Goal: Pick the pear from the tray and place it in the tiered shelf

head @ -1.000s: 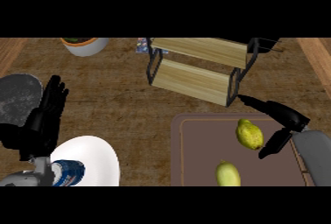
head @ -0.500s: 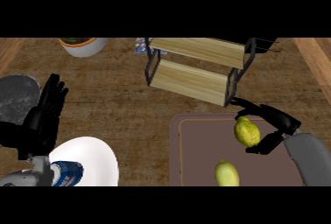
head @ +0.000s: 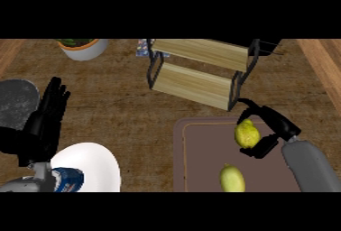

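Yellow pear upright on brown tray (upper part); wooden tiered shelf just beyond.

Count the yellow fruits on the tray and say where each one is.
2. One fruit lies near the tray's far edge, enclosed by the right hand. The other fruit lies nearer the tray's near edge.

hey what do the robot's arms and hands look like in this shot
Both hands are black, with slim segmented fingers and a thumb: the left hand at the view's left, the right hand over the tray. The right forearm is a smooth grey cylinder. The left forearm is grey too. No cables or markings show.
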Tool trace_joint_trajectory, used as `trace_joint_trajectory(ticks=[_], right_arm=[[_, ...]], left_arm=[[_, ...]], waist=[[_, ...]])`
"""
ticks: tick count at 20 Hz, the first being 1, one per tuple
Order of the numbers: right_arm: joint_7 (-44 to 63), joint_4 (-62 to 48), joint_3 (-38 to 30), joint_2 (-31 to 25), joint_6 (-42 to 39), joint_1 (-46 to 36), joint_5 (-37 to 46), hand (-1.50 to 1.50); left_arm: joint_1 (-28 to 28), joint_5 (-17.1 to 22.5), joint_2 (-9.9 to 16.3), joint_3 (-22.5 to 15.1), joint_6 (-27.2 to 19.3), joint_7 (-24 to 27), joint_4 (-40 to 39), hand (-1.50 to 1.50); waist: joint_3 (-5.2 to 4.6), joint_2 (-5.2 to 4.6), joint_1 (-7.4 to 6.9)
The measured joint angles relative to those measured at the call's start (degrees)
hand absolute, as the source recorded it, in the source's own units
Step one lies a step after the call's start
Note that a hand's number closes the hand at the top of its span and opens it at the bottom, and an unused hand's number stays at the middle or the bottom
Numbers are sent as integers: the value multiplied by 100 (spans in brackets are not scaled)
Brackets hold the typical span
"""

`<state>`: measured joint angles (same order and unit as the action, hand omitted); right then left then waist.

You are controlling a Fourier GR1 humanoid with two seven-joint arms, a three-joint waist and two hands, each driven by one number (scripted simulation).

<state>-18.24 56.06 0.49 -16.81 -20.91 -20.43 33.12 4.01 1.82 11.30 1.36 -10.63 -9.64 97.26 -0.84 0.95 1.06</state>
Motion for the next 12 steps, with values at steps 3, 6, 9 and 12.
trace_joint_trajectory(ticks=[3, 6, 9, 12], right_arm=[[1171, 153, 155, 290, 668, -89, 560, 150], [2395, 314, 271, 661, 1243, -145, 1071, 150], [3604, 568, 478, 1007, 1728, -196, 1397, 150], [4718, 851, 958, 1278, 2134, -365, 1579, 150]], left_arm=[[-2, -30, 26, -2, 0, -34, -17, 0], [8, -40, 36, -10, 9, -39, -29, 0], [4, -53, 27, -46, 34, -21, -64, 0], [32, -37, -5, -88, 65, -11, -104, 0]], waist=[[-36, 43, -41], [-66, 76, -49], [-53, 74, -86], [3, 31, -183]])
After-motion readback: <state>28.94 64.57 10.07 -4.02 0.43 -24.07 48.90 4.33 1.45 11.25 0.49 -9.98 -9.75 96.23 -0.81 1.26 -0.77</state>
